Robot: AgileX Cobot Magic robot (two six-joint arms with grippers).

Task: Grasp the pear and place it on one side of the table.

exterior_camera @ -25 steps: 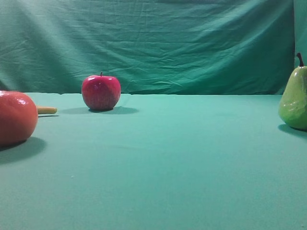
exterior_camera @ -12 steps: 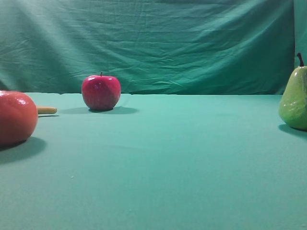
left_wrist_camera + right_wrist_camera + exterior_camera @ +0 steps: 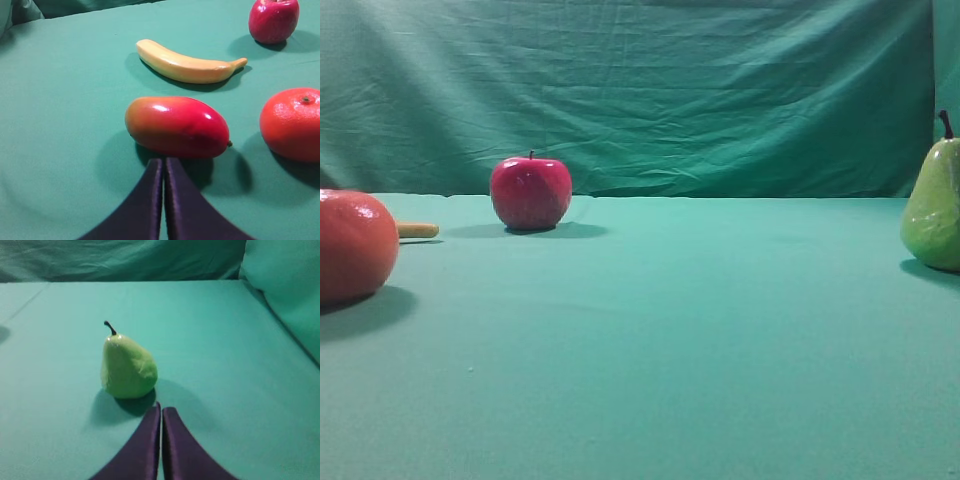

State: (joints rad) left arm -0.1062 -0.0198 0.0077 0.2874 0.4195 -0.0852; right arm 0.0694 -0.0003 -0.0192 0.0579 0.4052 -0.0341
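Observation:
The yellow-green pear [image 3: 933, 208] with its dark stem stands upright on the teal table [image 3: 670, 330] at the far right edge of the exterior view. In the right wrist view the pear [image 3: 128, 367] stands just beyond and slightly left of my right gripper [image 3: 161, 408], whose dark fingers are pressed together, shut and empty, a short gap from the fruit. My left gripper [image 3: 164, 161] is also shut with nothing in it, its tips just short of a red-yellow mango [image 3: 177, 127]. Neither gripper shows in the exterior view.
A red apple [image 3: 530, 192] stands at the back left. A round orange-red fruit [image 3: 355, 245] sits at the left edge, with a yellow banana tip [image 3: 417, 230] behind it. The left wrist view shows the banana [image 3: 187, 65], the apple [image 3: 273, 20] and the orange fruit [image 3: 292, 124].

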